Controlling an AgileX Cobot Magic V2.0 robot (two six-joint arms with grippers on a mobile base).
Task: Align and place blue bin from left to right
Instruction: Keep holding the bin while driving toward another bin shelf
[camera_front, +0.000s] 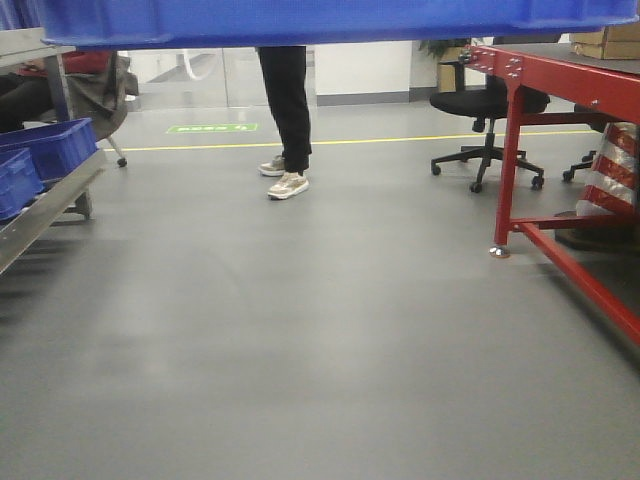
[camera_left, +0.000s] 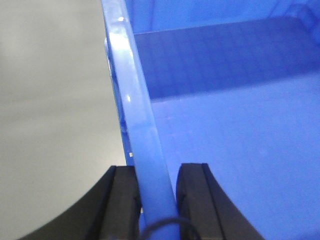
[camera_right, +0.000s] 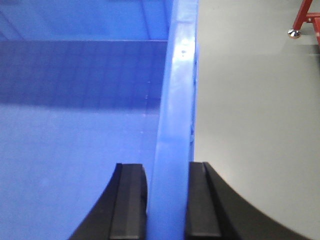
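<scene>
The blue bin (camera_front: 330, 20) hangs in the air across the top of the front view, with only its underside and lower wall showing. In the left wrist view my left gripper (camera_left: 157, 200) is shut on the blue bin's left rim (camera_left: 135, 100), one black finger outside the wall and one inside. In the right wrist view my right gripper (camera_right: 167, 200) is shut on the blue bin's right rim (camera_right: 177, 90) in the same way. The blue bin's floor (camera_right: 75, 125) is bare. Neither gripper shows in the front view.
A red steel table (camera_front: 560, 150) stands at the right with a foot pad (camera_front: 499, 251) on the grey floor. Darker blue bins (camera_front: 40, 155) sit on a metal rack at the left. A standing person (camera_front: 285, 120) and a black office chair (camera_front: 487, 130) are behind.
</scene>
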